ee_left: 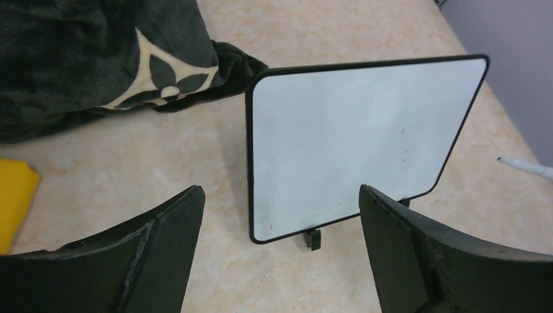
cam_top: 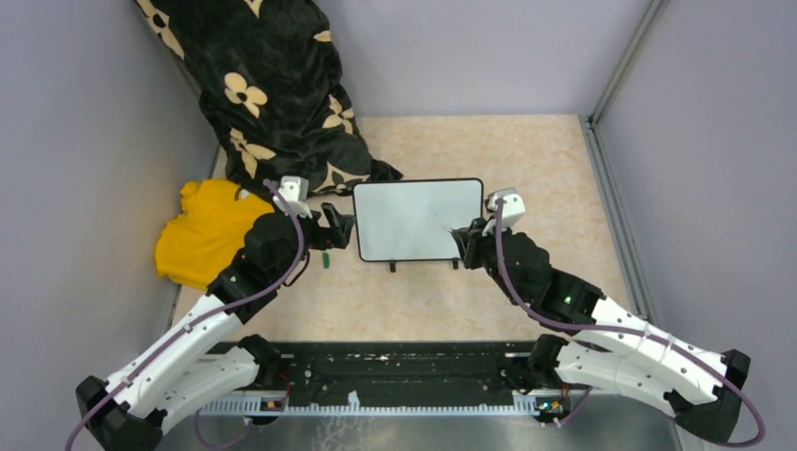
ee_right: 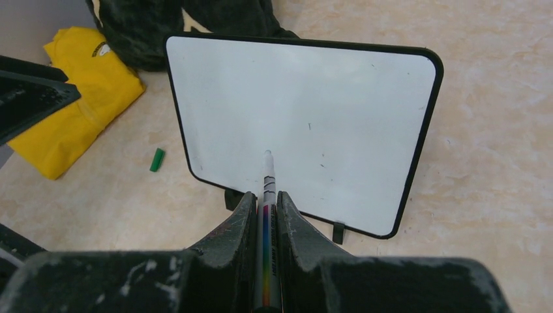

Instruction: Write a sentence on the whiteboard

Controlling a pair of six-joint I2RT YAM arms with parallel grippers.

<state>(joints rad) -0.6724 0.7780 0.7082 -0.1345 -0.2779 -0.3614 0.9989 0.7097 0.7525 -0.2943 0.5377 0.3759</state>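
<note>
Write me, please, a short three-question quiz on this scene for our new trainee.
1. Is the left hand open or shut?
2. Which hand holds the white marker pen? A the left; B the right hand; C neither.
3. True or false: the small glossy white board with a thin black frame already carries a written sentence.
Key: 1 open; 2 B; 3 false.

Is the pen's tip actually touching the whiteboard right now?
Cannot tell. The right wrist view looks along the marker, so its tip overlaps the whiteboard without showing contact or gap; the top view is too small to settle it.
</note>
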